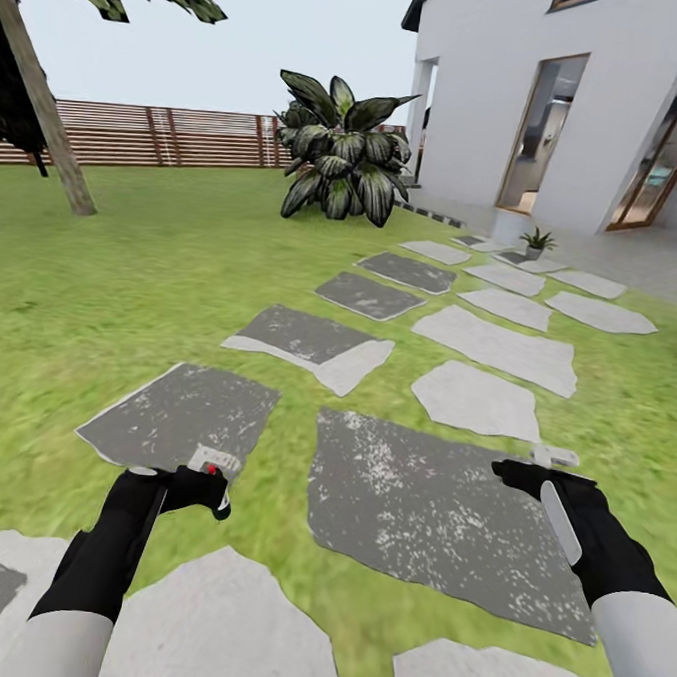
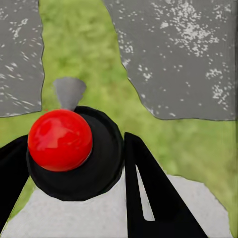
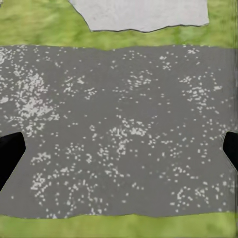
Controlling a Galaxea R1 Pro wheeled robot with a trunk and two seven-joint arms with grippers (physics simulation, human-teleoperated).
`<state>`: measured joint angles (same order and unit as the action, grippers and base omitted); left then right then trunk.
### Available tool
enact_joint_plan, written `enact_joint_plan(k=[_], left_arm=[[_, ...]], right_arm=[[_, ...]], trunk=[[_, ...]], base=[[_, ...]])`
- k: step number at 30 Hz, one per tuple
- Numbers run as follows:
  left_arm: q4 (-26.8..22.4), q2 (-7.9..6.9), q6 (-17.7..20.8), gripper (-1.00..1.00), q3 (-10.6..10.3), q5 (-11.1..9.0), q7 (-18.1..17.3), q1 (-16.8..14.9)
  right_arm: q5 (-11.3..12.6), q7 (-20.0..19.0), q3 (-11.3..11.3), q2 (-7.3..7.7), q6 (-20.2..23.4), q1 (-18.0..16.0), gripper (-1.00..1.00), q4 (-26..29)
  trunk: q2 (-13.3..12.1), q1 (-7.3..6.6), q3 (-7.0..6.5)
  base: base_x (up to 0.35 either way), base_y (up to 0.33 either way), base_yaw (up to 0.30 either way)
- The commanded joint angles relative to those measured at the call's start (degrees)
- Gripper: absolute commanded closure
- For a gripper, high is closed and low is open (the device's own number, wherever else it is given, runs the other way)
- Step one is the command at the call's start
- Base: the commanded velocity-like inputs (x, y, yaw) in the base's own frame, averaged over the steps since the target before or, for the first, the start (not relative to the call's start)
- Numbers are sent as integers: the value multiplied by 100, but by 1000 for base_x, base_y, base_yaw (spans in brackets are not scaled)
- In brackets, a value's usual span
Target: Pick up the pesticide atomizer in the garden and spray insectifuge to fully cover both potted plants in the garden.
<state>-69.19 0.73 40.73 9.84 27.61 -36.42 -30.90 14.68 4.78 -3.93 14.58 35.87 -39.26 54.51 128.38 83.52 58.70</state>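
My left gripper point(image 1: 208, 479) is low at the left over the garden lawn point(image 1: 162, 268), shut on the pesticide atomizer point(image 1: 215, 462), whose whitish head with a red spot pokes out ahead of the hand. The left wrist view shows the atomizer point(image 2: 74, 158) from above between the black fingers point(image 2: 148, 198): a round black top, a red knob and a grey cone nozzle. Empty and open, my right gripper point(image 1: 548, 466) hangs over a dark grey stepping stone point(image 3: 119, 99). A small potted plant point(image 1: 536, 240) stands far off by the house.
Grey stepping stones point(image 1: 479, 342) lead across the lawn towards a white house point(image 1: 555, 81) with open doorways. A big dark-leaved bush point(image 1: 342, 153) stands ahead, a leaning palm trunk point(image 1: 51, 126) at the left, and a brown slatted fence point(image 1: 161, 135) behind.
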Motion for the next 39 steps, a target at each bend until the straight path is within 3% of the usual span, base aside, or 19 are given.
enact_joint_plan(k=[1,20,39], left_arm=[[-9,6,14,100,18,52,-59,-4],[-7,12,14,100,16,51,-67,-4],[-9,11,13,100,10,52,-67,-4]], right_arm=[[61,49,6,1,23,-3,-100,7],[61,49,6,1,23,-3,-100,7],[61,49,6,1,25,-3,-100,143]], trunk=[[2,3,5],[2,3,5],[2,3,5]], base=[[346,0,-270],[346,0,-258],[346,0,-15]])
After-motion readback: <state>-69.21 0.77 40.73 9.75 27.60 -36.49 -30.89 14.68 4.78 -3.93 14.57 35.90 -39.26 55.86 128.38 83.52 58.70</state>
